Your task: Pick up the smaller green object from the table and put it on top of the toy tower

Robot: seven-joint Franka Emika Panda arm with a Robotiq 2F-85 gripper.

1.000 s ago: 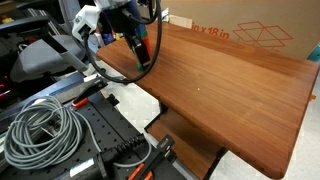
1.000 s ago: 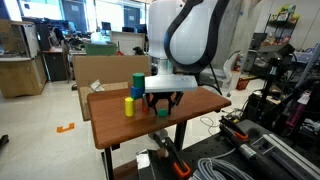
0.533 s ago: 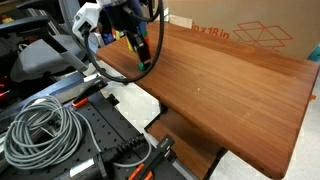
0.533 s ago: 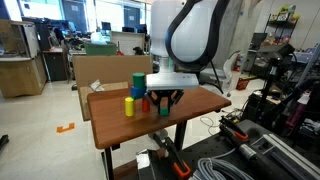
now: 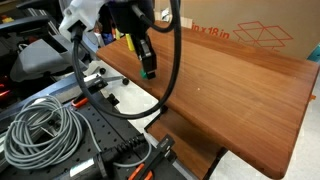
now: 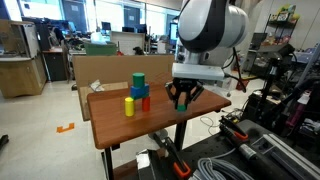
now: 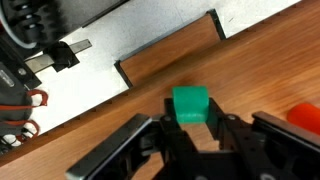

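Step in hand: the carry. The small green plastic block point(image 7: 190, 104) is up off the bench and sitting between the fingers of the black metal hand point(image 7: 192, 128), so on my read the pick is done and the placing is not.
Hand: closed on the green block, a finger pressing each side of it; in an exterior view a speck of green shows at the tip of the hand point(image 5: 147, 72).
Where the block is: in the air over the near edge of the smooth reddish-brown wooden bench point(image 7: 120, 150), well apart from the tower in an exterior view, where the hand point(image 6: 182, 100) hangs off to one side of it.
Tower: the stack of coloured toy blocks point(image 6: 139, 91), a teal-green block on top with blue and red-orange pieces under it; a yellow cylinder point(image 6: 129, 106) also stands under the blue piece.
Next move, as I judge it: swing across to the tower, stay above its green top block, centre, then lower gently and let go.
Risk: the stack is narrow, so a nudge from the side could topple it.
Materials and shapes: the green block looks hard, matte, square-faced with softened corners; the bench is glossy, flat, round-edged; an orange-red piece point(image 7: 305, 115) peeks in at the wrist view's edge.
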